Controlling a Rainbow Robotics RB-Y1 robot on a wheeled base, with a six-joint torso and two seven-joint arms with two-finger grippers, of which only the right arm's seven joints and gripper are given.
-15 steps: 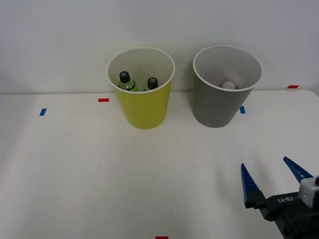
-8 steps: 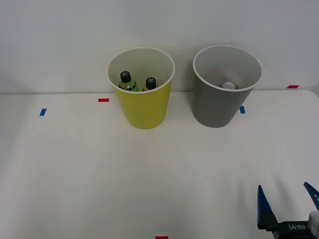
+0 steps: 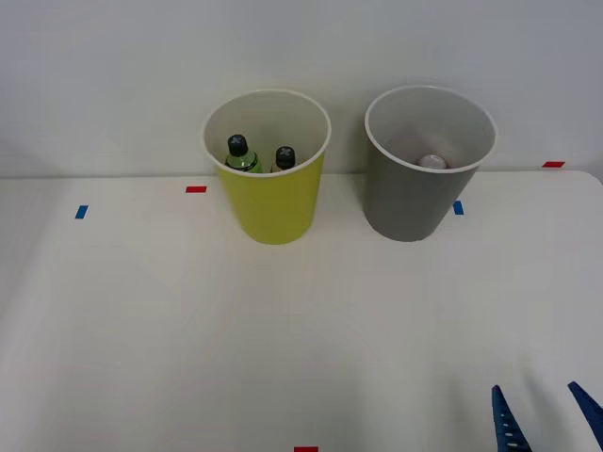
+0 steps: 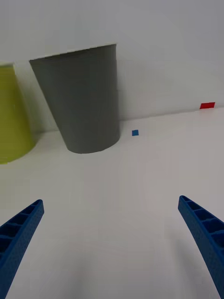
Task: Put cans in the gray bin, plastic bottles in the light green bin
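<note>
Standing side by side on the surface [image 3: 141,320], the light green bin [image 3: 271,202] holds both plastic bottles [image 3: 254,156] — the gray bin [image 3: 415,193] holds the can [image 3: 432,162]. Right claw [image 3: 546,419] hangs spread and empty, well apart from both.

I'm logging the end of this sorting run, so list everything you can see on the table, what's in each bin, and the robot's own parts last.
light green bin: one, yellow-green with white inside, back of the table, left of the gray one.
plastic bottles: two, black caps, one bright green, the other's body hidden, standing inside the light green bin.
gray bin: one, gray with pale inside, back of the table on the right.
can: one, pale round top, inside the gray bin.
tape marks: several, red and blue, scattered on the table.
table: one, white.
right pincer: one, blue ribbed fingers, open, near right corner, holding nothing.
</note>
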